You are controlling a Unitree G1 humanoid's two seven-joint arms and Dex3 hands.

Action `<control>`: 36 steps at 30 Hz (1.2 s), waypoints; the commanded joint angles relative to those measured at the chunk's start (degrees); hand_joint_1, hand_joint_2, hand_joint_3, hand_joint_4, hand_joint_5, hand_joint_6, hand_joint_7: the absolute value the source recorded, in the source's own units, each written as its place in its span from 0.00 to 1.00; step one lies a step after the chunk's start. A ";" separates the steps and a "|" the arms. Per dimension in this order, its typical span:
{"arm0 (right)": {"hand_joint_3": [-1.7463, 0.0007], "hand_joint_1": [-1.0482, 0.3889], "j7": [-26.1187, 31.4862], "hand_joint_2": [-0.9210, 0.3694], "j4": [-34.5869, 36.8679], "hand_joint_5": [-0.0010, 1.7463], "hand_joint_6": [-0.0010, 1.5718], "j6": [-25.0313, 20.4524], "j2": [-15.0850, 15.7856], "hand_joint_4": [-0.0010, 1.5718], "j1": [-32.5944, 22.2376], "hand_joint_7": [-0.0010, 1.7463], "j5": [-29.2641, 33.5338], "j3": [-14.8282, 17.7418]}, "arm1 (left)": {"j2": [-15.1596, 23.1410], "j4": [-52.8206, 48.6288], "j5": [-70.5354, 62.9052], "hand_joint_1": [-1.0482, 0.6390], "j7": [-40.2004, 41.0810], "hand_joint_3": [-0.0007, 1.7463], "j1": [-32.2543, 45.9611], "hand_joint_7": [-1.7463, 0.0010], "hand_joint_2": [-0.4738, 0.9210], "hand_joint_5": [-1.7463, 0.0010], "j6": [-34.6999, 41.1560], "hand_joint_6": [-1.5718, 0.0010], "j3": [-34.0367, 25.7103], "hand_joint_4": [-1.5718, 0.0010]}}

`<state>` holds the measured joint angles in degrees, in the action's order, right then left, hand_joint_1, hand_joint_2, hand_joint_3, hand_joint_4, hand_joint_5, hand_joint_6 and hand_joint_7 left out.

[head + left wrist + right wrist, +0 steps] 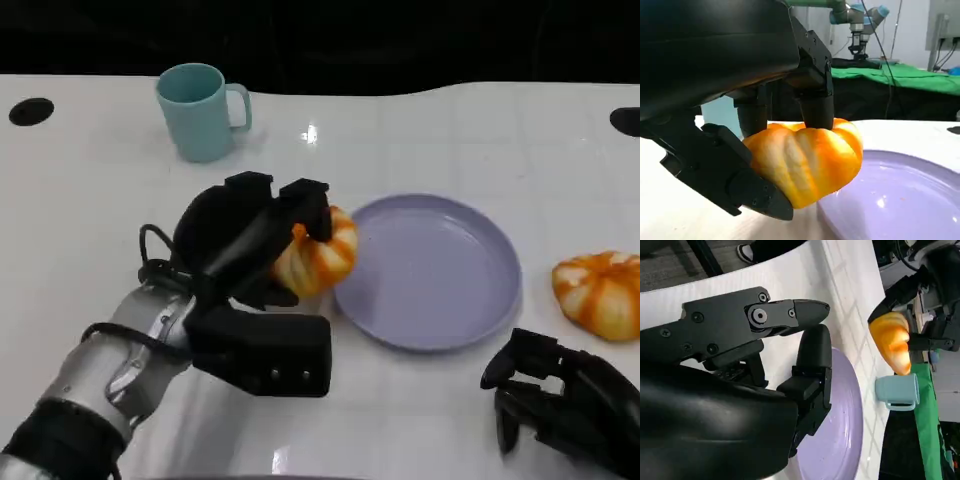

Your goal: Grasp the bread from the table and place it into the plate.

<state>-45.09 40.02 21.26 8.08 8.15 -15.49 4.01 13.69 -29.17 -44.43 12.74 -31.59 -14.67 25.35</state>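
Bread [318, 255] sat gripped in the left hand's [250, 250] fingers [816, 107], lifted just beside the plate's [440, 275] near rim. Released there, it could catch the rim and roll back onto the tabletop [400, 130]. Right hand [560, 405] rested empty, fingers loosely curled

A white bench [90, 200] carries a teal mug [200, 110], a lilac plate [440, 270] and a second orange-striped bread [600, 293] at right
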 commanded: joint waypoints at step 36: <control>0.86 0.37 1.19 0.00 -0.73 1.00 0.43 -1.10 0.55 0.42 -1.82 0.77 0.84 -0.12 | -13.71 -21.27 -4.60 0.45 13.55 0.32 -14.50 0.35 0.87 0.00 1.03 0.50 9.09 0.45</control>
<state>-44.56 39.31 20.85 7.92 7.74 -15.48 3.90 0.62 -48.67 -48.19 23.60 -43.74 -14.38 33.75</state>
